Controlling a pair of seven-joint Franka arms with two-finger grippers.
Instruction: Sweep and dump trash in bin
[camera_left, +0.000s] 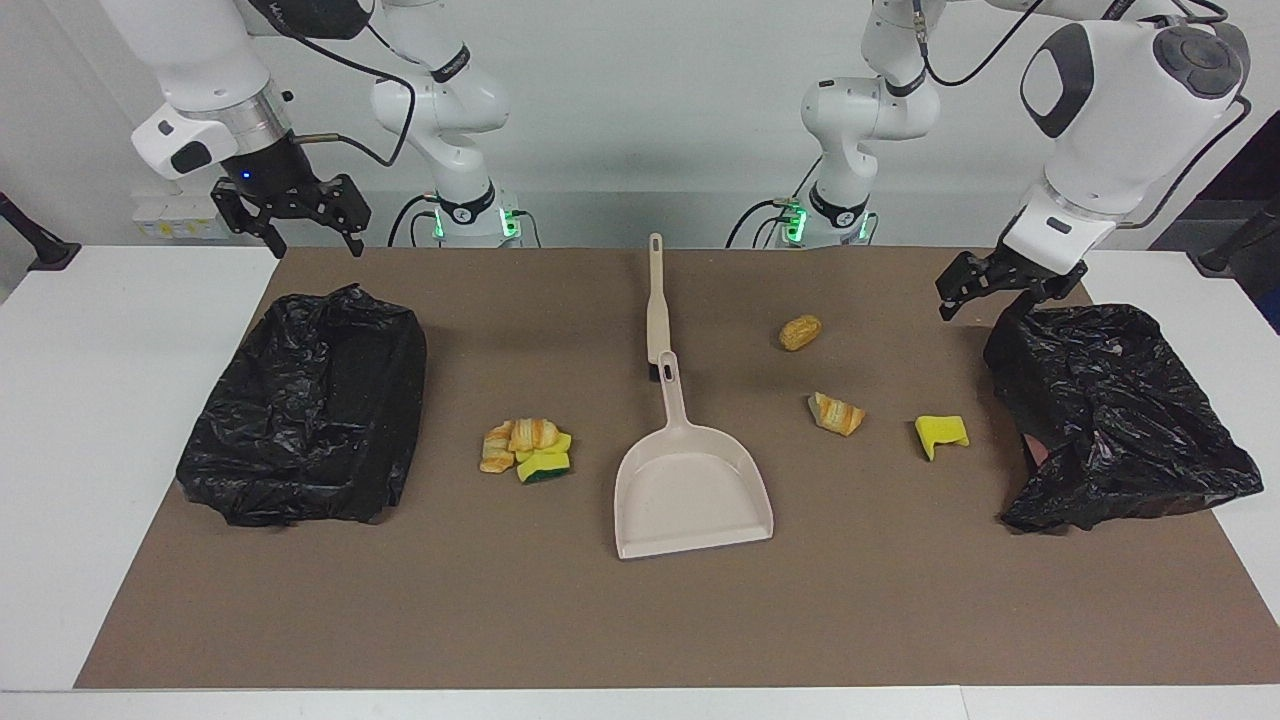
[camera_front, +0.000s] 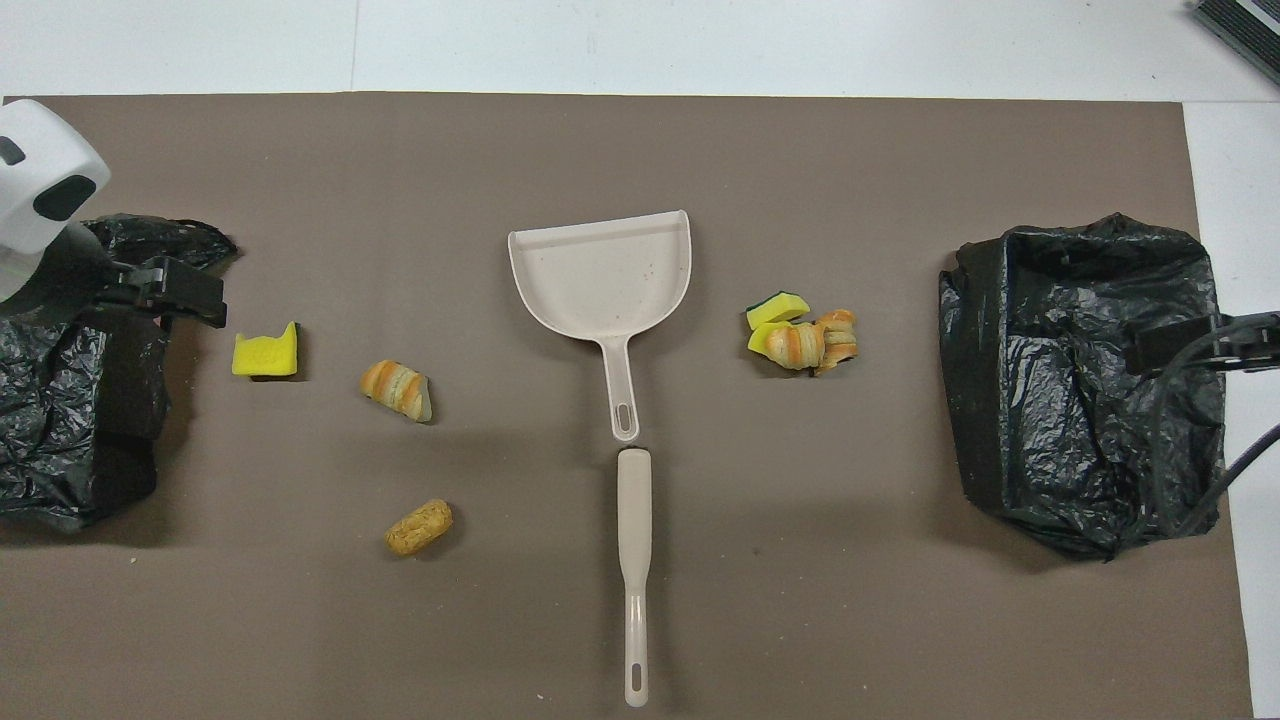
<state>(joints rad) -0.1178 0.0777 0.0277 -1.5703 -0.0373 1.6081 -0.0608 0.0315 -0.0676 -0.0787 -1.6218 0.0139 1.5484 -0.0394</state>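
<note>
Trash (camera_left: 527, 449) beside dustpan (camera_left: 690, 490), no legible writing

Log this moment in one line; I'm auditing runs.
left gripper: open, over black bin bag | right gripper: open, raised | beige plastic dustpan: untouched

Two white arms (camera_left: 455, 110) with round, smooth joints are seen. Black bands are wrapped near the bases, where small green lights are lit. Black cables are hung along them. Each black gripper (one with a tiny blue light) is fixed below a silver ring.
</note>
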